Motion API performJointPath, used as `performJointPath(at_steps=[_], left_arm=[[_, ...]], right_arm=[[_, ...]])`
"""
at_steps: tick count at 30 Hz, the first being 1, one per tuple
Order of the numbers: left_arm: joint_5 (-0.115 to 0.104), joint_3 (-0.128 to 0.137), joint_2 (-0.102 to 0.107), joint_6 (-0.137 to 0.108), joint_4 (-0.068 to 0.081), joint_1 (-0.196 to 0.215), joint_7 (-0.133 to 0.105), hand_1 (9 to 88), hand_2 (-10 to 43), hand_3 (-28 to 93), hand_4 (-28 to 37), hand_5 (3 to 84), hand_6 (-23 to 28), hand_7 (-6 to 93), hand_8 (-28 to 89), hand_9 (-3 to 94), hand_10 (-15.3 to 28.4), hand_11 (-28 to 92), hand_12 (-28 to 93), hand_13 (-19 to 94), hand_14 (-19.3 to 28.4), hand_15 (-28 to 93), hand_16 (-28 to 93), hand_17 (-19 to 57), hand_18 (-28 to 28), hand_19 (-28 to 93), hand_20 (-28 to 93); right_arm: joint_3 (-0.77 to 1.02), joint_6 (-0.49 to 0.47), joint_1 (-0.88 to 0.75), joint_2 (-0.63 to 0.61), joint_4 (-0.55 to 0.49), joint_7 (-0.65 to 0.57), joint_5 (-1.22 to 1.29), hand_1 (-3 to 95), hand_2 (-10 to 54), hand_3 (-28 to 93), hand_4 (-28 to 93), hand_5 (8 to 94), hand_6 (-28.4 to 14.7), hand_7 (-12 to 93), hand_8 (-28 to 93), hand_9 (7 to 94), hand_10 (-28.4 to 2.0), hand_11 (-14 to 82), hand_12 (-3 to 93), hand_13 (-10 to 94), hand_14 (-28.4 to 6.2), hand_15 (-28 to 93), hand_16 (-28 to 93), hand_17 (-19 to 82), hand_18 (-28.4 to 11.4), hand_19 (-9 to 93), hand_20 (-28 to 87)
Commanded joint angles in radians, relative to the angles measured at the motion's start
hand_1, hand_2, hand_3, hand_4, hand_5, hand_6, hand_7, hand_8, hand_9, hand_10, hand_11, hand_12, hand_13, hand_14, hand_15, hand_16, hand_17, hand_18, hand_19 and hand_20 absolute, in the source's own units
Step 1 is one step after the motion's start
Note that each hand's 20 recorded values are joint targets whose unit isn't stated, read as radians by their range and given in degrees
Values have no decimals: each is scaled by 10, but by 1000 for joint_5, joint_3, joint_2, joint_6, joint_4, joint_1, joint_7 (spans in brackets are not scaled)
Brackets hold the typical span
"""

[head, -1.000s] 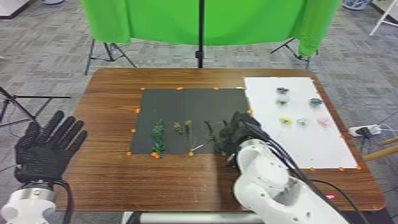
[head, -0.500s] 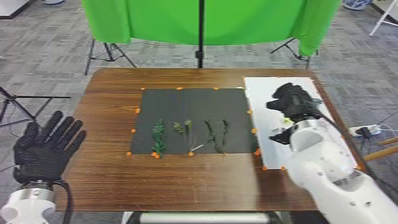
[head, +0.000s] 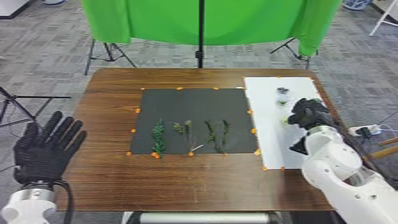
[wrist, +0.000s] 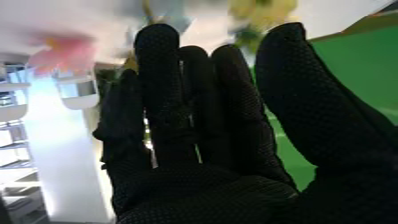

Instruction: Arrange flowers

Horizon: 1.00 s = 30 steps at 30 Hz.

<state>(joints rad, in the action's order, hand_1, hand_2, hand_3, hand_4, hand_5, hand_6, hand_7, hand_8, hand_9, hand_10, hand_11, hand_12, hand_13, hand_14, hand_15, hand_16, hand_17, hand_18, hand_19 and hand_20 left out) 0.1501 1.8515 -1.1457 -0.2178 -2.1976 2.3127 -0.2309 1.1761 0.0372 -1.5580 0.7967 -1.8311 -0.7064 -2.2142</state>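
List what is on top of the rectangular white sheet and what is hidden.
Small flowers: a greyish one, a pale green one, a yellow one and a pink one. The black-gloved right robot hand hides part of the sheet from the head view.

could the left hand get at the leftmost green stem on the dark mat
Probably yes. Nothing seems to stand between the left hand and that green stem, and the right hand is out of the way over the white sheet.

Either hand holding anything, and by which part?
Nothing held: right hand over the white mat, fingers partly curled; left hand open, empty.
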Motion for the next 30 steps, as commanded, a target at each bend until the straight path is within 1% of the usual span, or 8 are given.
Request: performJointPath(at_steps=[1, 5, 6, 8, 14, 17, 23, 30], left_arm=[[-7, -12, -13, -3, 7, 3, 5, 265, 158, 711, -283, 447, 98, 113, -74, 376, 158, 165, 124, 280, 151, 289, -43, -48, 128, 248, 135], [-9, -19, -14, -1, 8, 1, 9, 265, 158, 712, -283, 447, 98, 113, -74, 376, 158, 166, 124, 279, 151, 288, -43, -48, 127, 248, 135], [-7, -19, -14, -1, 8, 2, 9, 265, 158, 712, -283, 447, 98, 113, -74, 376, 158, 166, 124, 280, 151, 288, -43, -48, 127, 248, 135], [-7, -17, -14, -2, 7, 5, 7, 265, 158, 712, -283, 447, 98, 113, -74, 376, 158, 165, 124, 280, 151, 288, -43, -48, 127, 247, 135], [-5, -7, -16, 3, 3, 18, 2, 266, 158, 712, -283, 447, 97, 113, -74, 376, 158, 165, 123, 279, 151, 288, -43, -47, 127, 246, 134], [-6, -11, -14, 2, 5, 14, 5, 265, 158, 711, -283, 446, 97, 113, -74, 376, 158, 166, 124, 279, 151, 288, -43, -47, 127, 245, 134], [-4, -29, -6, -1, 9, 3, 5, 266, 158, 710, -283, 446, 97, 113, -74, 376, 157, 166, 124, 280, 150, 289, -43, -46, 127, 244, 134], [-6, -48, 17, -13, 13, -17, 3, 265, 157, 710, -283, 446, 97, 113, -74, 376, 157, 165, 124, 279, 151, 289, -43, -47, 127, 244, 134]], right_arm=[[-75, 9, 55, 4, 36, 23, -72, 495, -95, 751, -282, 610, -22, 223, -137, 571, -143, 168, 160, 568, -132, 581, 206, 266, -237, 820, 447], [-109, 75, 75, 7, 55, -1, -103, 611, -95, 643, -281, 701, -19, 341, 0, 649, -126, 184, 176, 590, -109, 520, 340, 276, -227, 814, 448], [-103, 85, 69, 6, 41, 0, -102, 629, -95, 639, -282, 724, -17, 365, 25, 686, -118, 149, 226, 599, -102, 498, 367, 279, -224, 812, 447], [-98, 106, 65, 2, 8, 8, -102, 642, -95, 634, -282, 741, -18, 382, 45, 720, -114, 119, 265, 610, -96, 484, 384, 283, -221, 812, 447], [-190, 152, 141, -6, -120, 99, -50, 635, -95, 658, -282, 747, -19, 380, 61, 731, -112, 103, 279, 617, -96, 484, 392, 285, -222, 814, 447], [-272, 84, 246, 44, -149, 184, 70, 632, -95, 664, -283, 746, -18, 382, 67, 732, -111, 102, 281, 617, -94, 486, 394, 276, -220, 809, 446], [-540, 36, 514, 219, -47, 325, 119, 628, -95, 668, -283, 742, -18, 384, 71, 728, -110, 102, 282, 614, -90, 487, 396, 258, -214, 794, 444], [-745, 30, 654, 373, 87, 424, 79, 626, -95, 671, -283, 736, -15, 394, 64, 727, -107, 103, 280, 615, -88, 486, 395, 259, -214, 790, 447]])
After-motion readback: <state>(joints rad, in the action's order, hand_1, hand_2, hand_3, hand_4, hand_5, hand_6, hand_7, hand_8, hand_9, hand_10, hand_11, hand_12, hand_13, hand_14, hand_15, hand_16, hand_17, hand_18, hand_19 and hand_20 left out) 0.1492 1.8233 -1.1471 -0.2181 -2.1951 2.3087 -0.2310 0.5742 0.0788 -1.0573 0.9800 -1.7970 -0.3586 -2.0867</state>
